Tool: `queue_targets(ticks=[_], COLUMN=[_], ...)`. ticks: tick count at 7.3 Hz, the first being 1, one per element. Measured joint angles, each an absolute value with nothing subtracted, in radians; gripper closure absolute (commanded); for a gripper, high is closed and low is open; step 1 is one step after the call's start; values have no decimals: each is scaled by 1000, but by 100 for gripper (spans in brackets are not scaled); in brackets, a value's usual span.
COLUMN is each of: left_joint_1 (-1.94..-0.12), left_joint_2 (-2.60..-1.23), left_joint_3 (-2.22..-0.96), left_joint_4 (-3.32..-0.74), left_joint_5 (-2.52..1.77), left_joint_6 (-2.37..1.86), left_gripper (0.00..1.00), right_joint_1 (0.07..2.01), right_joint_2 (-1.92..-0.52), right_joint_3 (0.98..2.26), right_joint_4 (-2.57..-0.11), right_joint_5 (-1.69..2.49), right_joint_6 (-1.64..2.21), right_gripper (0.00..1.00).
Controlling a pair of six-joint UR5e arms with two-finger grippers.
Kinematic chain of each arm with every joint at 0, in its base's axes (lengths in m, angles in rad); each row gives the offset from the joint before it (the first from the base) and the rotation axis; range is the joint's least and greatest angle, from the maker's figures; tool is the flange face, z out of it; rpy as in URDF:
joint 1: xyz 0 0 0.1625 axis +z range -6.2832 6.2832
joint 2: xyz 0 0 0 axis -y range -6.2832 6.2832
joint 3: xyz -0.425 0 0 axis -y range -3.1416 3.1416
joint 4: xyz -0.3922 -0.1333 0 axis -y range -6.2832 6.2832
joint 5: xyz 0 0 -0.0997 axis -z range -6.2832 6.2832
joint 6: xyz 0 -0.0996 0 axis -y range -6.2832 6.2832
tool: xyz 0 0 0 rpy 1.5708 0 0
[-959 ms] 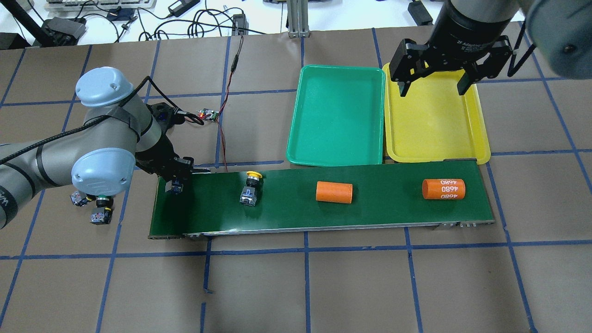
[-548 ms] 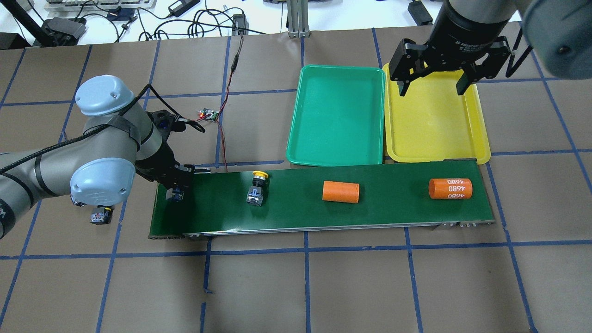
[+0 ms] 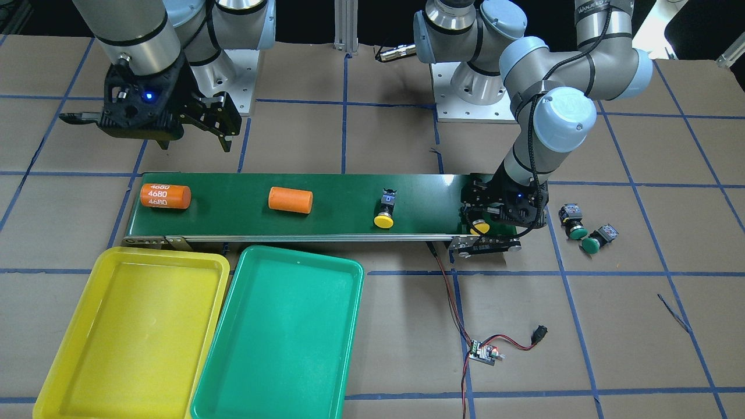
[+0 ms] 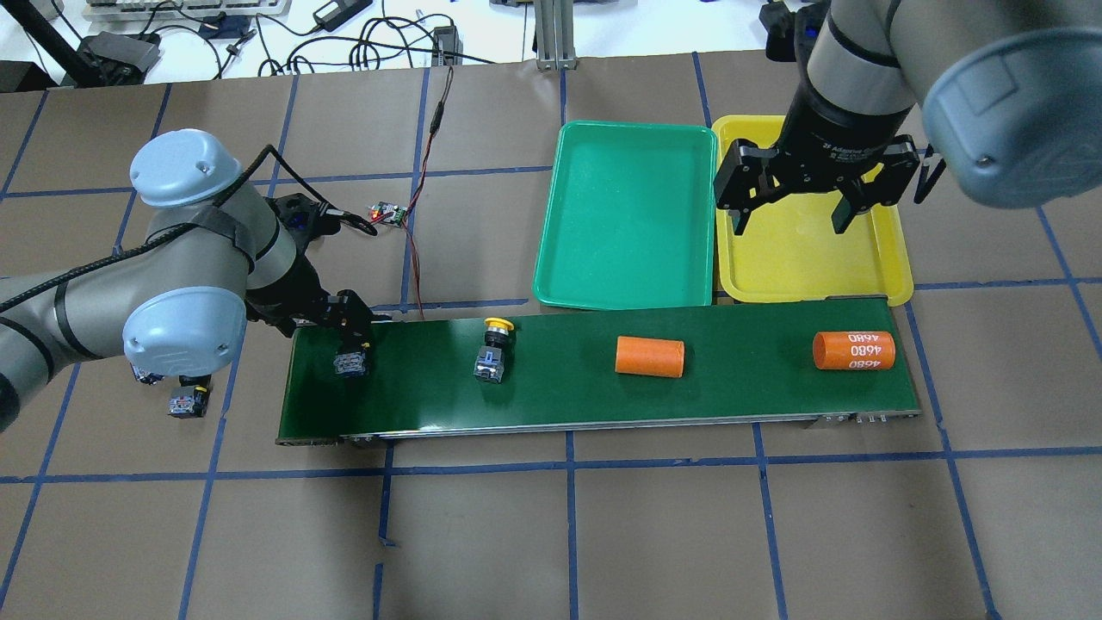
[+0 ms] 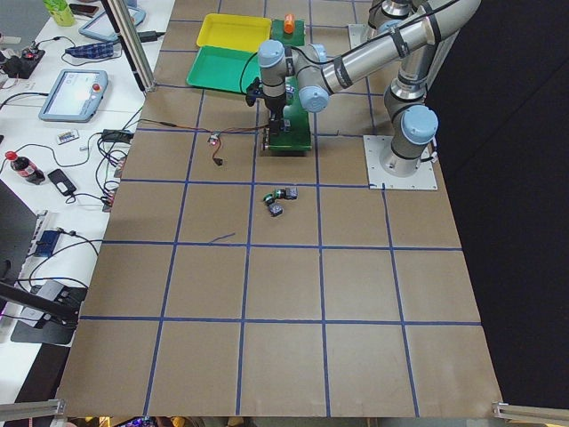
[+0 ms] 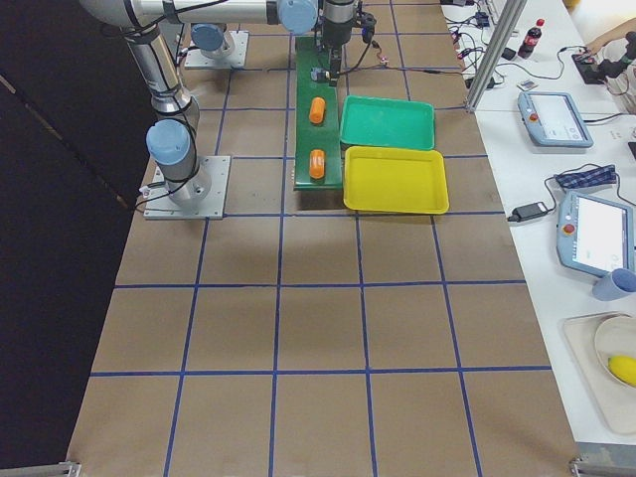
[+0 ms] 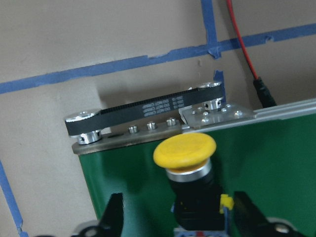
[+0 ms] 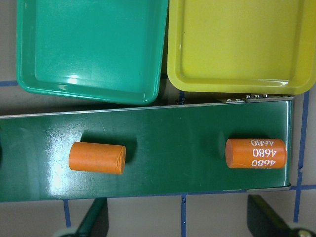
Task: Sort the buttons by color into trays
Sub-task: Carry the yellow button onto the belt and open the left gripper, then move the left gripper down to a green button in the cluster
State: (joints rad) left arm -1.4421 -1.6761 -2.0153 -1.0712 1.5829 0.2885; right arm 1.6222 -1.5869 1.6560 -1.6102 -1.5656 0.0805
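Trays adjacent, green tray [image 4: 628,215], yellow tray [image 4: 809,267]

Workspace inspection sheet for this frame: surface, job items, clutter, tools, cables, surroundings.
Surface: table in brown paper with a blue tape grid; belt lies across it.
Job's things: one yellow button mid-belt; second yellow button at the belt's end, straddled by the left tool; two green buttons on the table past that end; green tray and yellow tray both empty.
Clutter: two orange cylinders on the belt.
Grippers: left tool open, clear of the button; right tool open, empty, above the belt.
Cables: red-black wire from a small board to the belt.
Surroundings: desks with tablets.
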Motion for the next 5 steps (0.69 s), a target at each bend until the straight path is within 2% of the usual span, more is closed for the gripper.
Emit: queue_targets(ticks=[3,5], left_joint_1=[-1315,-1148], left_joint_2=[-1697,-1733], left_joint_3=[-1826,-1799], left_joint_4=[-1212,-1229], left_joint_5=[1595,1594], left_joint_6=[419,716], left_gripper=[0,0], right_joint_1=[1622,1622], right_joint_2=[-1597,-1608], right_joint_3=[1808,1884], right_joint_4=[-1767,-1851], right_joint_5=[-1568,-1568], right_joint_6=[74,73], right_gripper=[0,0])
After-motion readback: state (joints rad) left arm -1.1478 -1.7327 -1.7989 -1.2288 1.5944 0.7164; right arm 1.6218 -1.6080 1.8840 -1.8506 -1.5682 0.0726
